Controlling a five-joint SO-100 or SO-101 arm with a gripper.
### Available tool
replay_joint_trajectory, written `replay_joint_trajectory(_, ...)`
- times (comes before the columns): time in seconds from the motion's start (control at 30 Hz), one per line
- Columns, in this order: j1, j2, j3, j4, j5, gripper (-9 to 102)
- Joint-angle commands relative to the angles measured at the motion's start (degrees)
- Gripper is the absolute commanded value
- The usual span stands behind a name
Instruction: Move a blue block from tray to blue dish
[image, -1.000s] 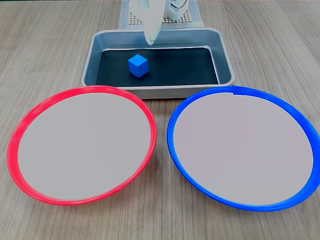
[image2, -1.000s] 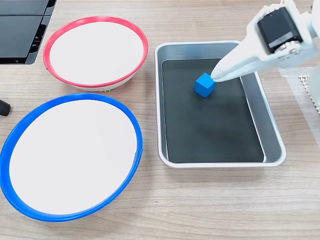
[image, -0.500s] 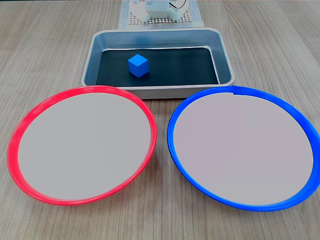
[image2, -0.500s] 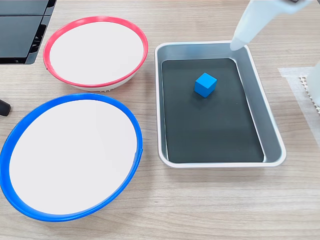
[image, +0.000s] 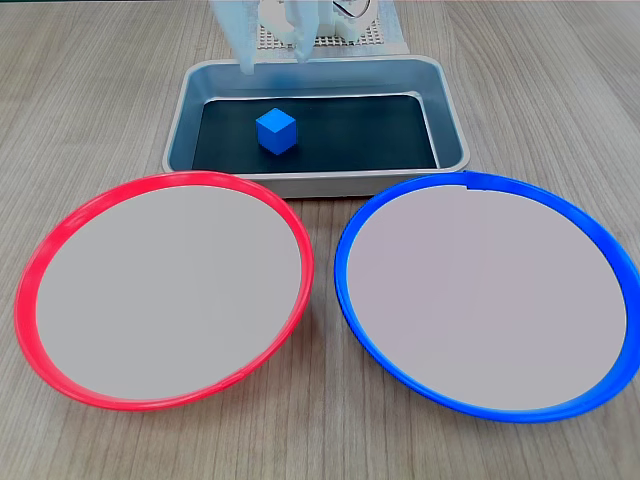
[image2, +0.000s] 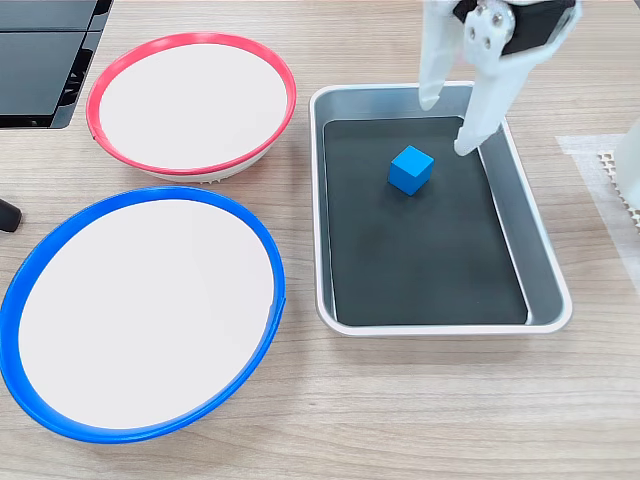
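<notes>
The blue block (image: 276, 131) (image2: 410, 169) rests on the black floor of the grey tray (image: 315, 184) (image2: 440, 328), nothing touching it. My white gripper (image: 275, 62) (image2: 449, 125) hangs open over the tray's end nearest the arm's base. It is just beyond the block, with a wide gap between the fingers and nothing held. The blue dish (image: 343, 262) (image2: 150, 195) stands beside the tray with nothing on its pale inside.
A red-rimmed dish (image: 25, 300) (image2: 190, 40) of the same size sits beside the blue one. A white mesh mat (image: 335, 38) (image2: 612, 170) lies under the arm's base. A black device (image2: 40, 60) occupies one table corner.
The gripper lifted away from the block, then came back down over the tray's end with its fingers spread apart. The block has not moved.
</notes>
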Motion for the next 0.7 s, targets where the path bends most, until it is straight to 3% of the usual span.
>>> replay_joint_trajectory(0.0, 1.49, -1.85, -0.88, -4.48, -5.62, 24)
replay_joint_trajectory(0.4, 3.96, -13.97, 3.78, -19.34, -14.33, 23)
replay_joint_trajectory(0.67, 0.26, -8.0, 4.66, -8.35, -10.02, 24)
